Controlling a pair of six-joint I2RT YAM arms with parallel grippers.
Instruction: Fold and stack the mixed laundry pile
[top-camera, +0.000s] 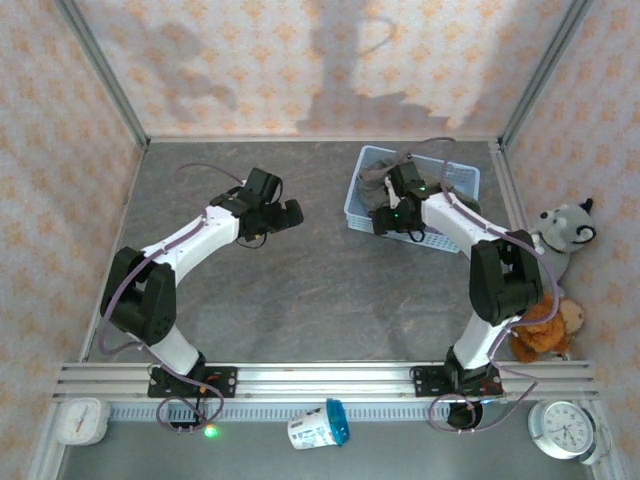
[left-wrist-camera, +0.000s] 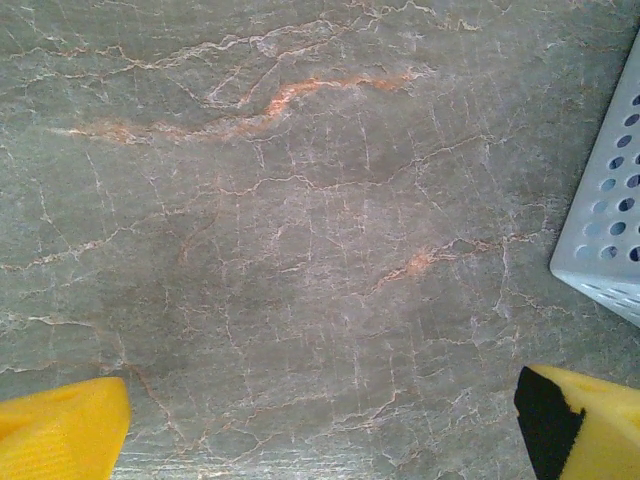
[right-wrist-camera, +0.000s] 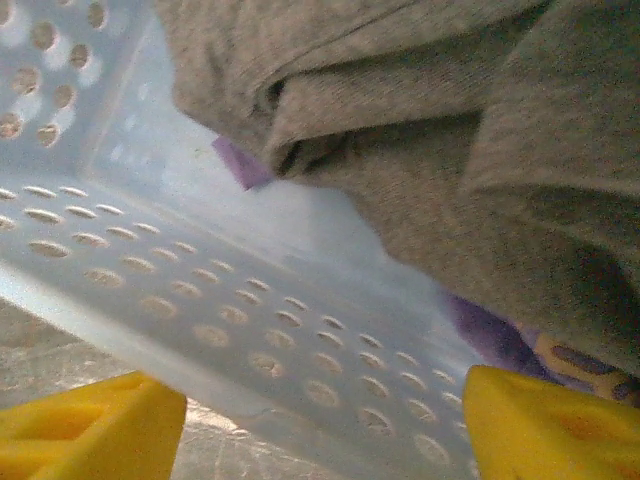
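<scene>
The olive-grey garment (top-camera: 376, 182) lies crumpled in the light blue basket (top-camera: 455, 178) at the back right. In the right wrist view its wrinkled folds (right-wrist-camera: 450, 150) hang over the basket floor, with slivers of the lavender T-shirt (right-wrist-camera: 238, 164) showing beneath. My right gripper (top-camera: 388, 218) hovers at the basket's near left wall, open (right-wrist-camera: 320, 400), the perforated wall (right-wrist-camera: 250, 320) just beyond its yellow fingertips (right-wrist-camera: 545, 420). My left gripper (top-camera: 287, 213) is open (left-wrist-camera: 320, 400) above bare marble-patterned table, left of the basket corner (left-wrist-camera: 610, 200), holding nothing.
A grey plush wolf (top-camera: 565, 228) and a brown plush toy (top-camera: 545, 330) sit by the right wall. A cup (top-camera: 320, 423), a clock (top-camera: 566, 428) and a white timer (top-camera: 80, 420) lie in front of the arm rail. Patterned walls enclose the table.
</scene>
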